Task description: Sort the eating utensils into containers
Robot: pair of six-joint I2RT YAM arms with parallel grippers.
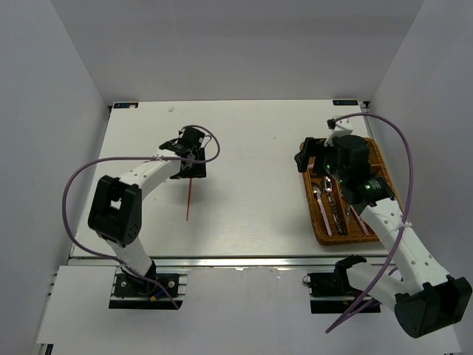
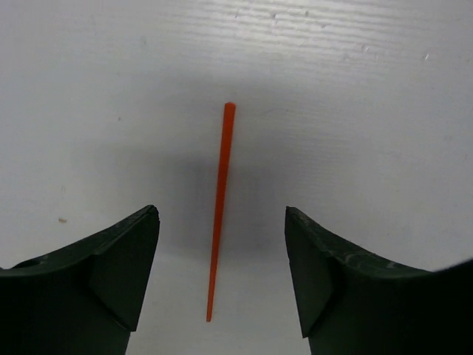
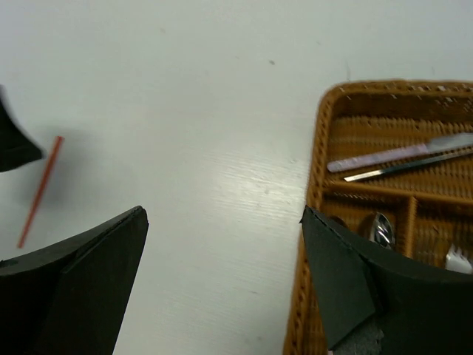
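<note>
A red-orange chopstick (image 1: 190, 201) lies alone on the white table at centre left. My left gripper (image 1: 191, 168) hovers over its far end, open and empty. In the left wrist view the chopstick (image 2: 219, 207) runs lengthwise between the spread fingers of the left gripper (image 2: 222, 210). The brown wicker tray (image 1: 313, 203) stands at the right. My right gripper (image 1: 310, 157) is open and empty over the tray's left rim (image 3: 318, 148). The crosswise section holds a pink-handled knife (image 3: 399, 153) and a silver knife (image 3: 403, 167). A spoon (image 3: 380, 228) and a fork (image 3: 458, 259) lie in the narrow sections.
Several pink-handled and silver utensils (image 1: 332, 211) lie in the tray's lengthwise compartments. White walls close in the table on the left, right and far sides. The red-orange chopstick (image 3: 41, 191) also shows at the left of the right wrist view.
</note>
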